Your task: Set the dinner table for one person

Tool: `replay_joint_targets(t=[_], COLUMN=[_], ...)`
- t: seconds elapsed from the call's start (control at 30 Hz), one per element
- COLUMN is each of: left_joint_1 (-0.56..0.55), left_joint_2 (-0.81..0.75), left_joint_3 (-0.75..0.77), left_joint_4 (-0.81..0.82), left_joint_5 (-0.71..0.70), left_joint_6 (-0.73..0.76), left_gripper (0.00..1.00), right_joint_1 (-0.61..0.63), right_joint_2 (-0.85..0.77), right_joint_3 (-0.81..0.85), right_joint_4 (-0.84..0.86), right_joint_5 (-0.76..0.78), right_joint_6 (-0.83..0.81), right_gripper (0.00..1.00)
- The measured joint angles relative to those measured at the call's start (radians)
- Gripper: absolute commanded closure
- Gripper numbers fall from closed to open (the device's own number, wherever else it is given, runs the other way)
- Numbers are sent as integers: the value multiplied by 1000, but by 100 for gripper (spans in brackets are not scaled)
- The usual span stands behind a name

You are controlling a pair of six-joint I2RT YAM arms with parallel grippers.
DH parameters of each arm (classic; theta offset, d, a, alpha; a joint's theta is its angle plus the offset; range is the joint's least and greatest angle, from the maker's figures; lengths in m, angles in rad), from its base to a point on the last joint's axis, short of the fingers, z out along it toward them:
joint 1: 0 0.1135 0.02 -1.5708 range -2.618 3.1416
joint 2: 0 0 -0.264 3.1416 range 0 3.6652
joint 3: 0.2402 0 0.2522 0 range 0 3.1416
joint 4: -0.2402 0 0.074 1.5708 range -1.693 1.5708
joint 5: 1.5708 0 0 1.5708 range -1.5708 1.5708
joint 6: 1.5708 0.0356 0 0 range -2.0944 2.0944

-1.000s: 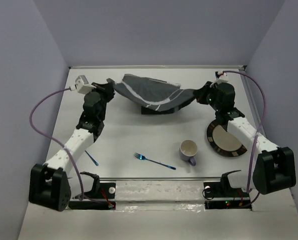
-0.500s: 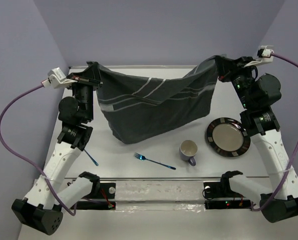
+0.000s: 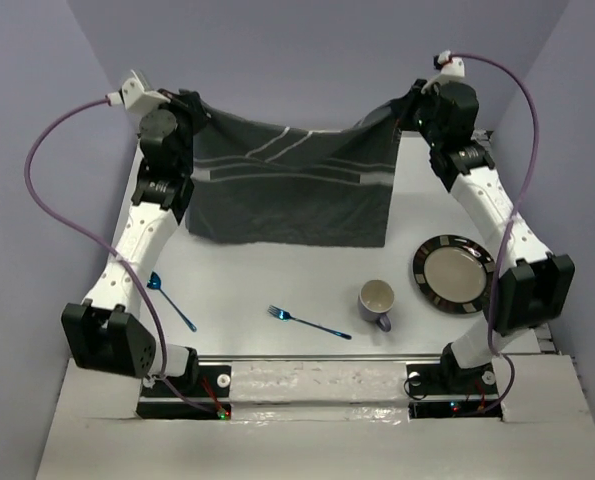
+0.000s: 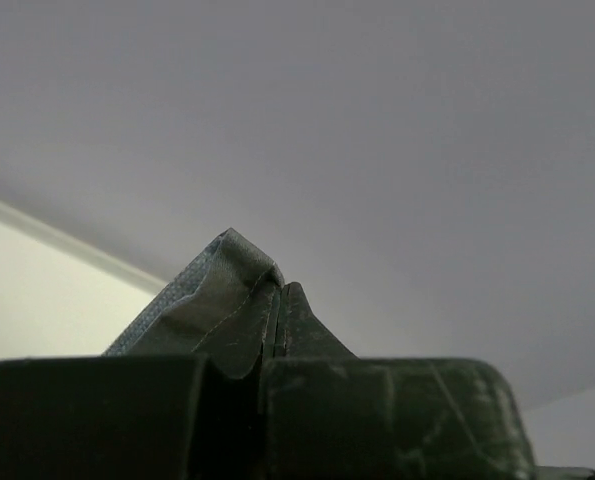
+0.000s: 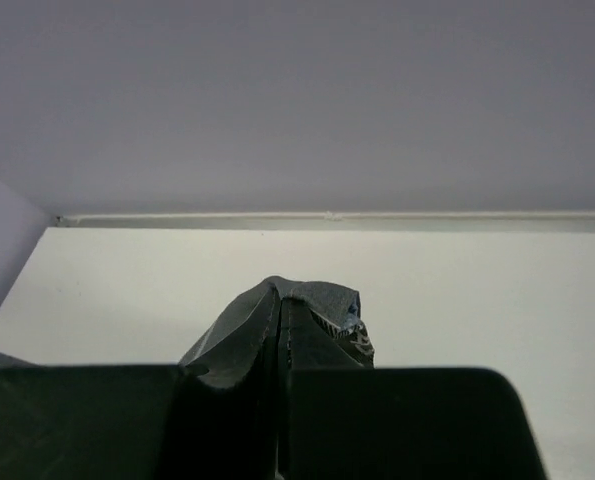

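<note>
White dinner table point(image 3: 277, 275) with four pieces on it.
Lower right of the frame: a dark-rimmed plate point(image 3: 454, 274), with a purple mug point(image 3: 377, 303) upright just left of it. Bottom centre, a blue fork point(image 3: 309, 322); lower left, a blue spoon point(image 3: 170, 299).

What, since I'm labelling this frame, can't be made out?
- Top view: the dinner table behind the hanging placemat, hidden by it; the plate at its right rim, behind the right arm.
- Wrist views: the scene below each pinched corner, blocked by the left end effector and right end effector.

White table point(image 3: 267, 275) — dark grey placemat point(image 3: 292, 195), pale stripes — blue fork point(image 3: 309, 323).
</note>
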Motion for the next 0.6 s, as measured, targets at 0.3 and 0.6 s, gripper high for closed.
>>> replay_joint_targets(t=[0.3, 0.6], left_joint_1=[59, 84], left_joint_2=[31, -211], left_joint_3=[262, -460], left_joint_4=[-62, 158], left_joint_5=[103, 126], left_joint_6=[-8, -102], left_gripper=[100, 100], right_joint_1=[0, 0], right_joint_2=[100, -187], right_joint_3=[343, -439], right_joint_4=[-70, 190], right_joint_5=[-16, -24], right_joint_6=[-49, 56], right_gripper=[100, 100])
